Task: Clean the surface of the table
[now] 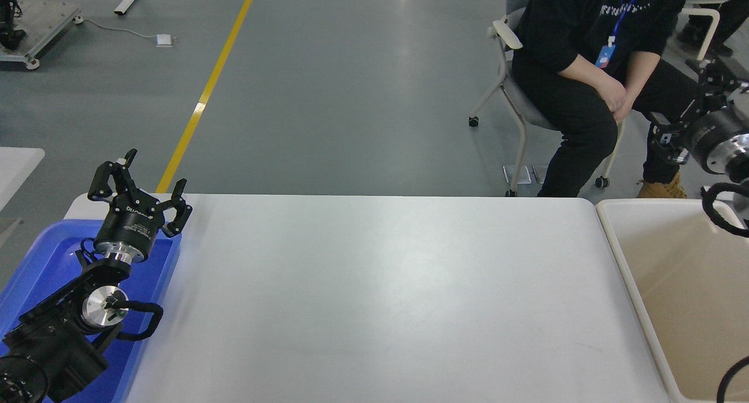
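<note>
The white table surface (380,286) fills the middle of the view, and I see nothing lying on it. My right gripper (679,99) is raised at the right edge, above the far end of the beige bin (696,298) and in front of the seated person's legs. Its jaws look spread and hold nothing. My left gripper (153,172) is parked at the lower left over the blue tray (41,257), open and empty.
A person in black (585,58) sits on a chair (515,99) beyond the table's far right corner, hands together at the knees. The beige bin stands against the table's right side and the blue tray on its left end. Grey floor with a yellow line (205,93) lies beyond.
</note>
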Available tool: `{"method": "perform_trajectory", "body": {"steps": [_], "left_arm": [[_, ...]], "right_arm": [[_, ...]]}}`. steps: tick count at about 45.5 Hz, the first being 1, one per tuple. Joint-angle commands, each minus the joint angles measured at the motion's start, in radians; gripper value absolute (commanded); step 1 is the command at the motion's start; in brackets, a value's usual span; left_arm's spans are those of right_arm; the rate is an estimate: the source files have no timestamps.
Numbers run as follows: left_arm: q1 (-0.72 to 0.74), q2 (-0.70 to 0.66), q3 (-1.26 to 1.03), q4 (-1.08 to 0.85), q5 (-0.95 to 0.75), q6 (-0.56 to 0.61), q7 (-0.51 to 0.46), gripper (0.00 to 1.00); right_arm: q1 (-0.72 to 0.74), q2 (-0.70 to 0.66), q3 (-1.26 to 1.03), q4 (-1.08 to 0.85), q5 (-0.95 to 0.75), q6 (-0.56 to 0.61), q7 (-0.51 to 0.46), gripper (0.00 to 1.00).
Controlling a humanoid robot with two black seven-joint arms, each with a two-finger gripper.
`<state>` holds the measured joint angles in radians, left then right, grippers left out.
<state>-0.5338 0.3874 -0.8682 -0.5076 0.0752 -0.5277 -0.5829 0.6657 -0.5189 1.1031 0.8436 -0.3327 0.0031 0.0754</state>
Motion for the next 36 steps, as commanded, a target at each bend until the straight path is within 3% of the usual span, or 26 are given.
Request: {"method": "perform_trajectory", "body": {"steps": [1, 14, 36], "left_arm": [[0.000, 0.001, 0.000, 0.000, 0.000, 0.000, 0.000, 1.00], [0.000, -0.001, 0.000, 0.000, 0.000, 0.000, 0.000, 1.00], [0.000, 0.001, 0.000, 0.000, 0.000, 0.000, 0.000, 1.00]], "right_arm": [[-0.090, 0.108, 0.070, 0.009, 0.012, 0.012, 0.052, 0.99], [-0.185, 0.166, 0.055, 0.006, 0.012, 0.098, 0.319, 0.99], [-0.209, 0.207, 0.050, -0.029, 0.012, 0.101, 0.333, 0.99]]}}
